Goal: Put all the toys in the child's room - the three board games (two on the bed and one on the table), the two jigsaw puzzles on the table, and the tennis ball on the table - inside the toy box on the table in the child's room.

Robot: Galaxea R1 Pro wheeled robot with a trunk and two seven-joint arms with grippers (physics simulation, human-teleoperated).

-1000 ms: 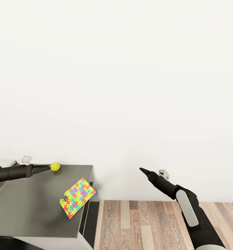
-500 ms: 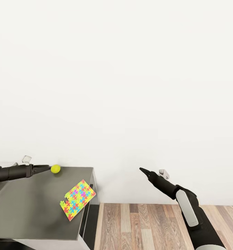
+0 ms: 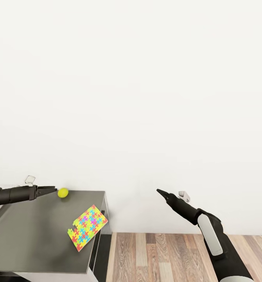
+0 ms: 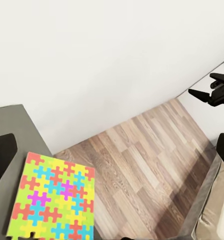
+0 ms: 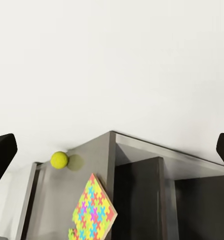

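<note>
Light was bright, even, diffuse — no visible source. White wall (image 3: pixel 146 98) nearly blown out, featureless, faint grey gradient toward bottom. Soft shadow lay beside tennis ball (image 5: pixel 59 159) on table top in right wrist view; no hard shadows on dark table (image 3: pixel 33 239). Table top showed dull sheen, no glare. Renders sharp throughout — puzzle (image 4: pixel 51 202) colours saturated, floor planks (image 4: pixel 142 165) crisp. Wrist views showed wide-angle stretch, dark finger shapes at frame edges soft-edged.
</note>
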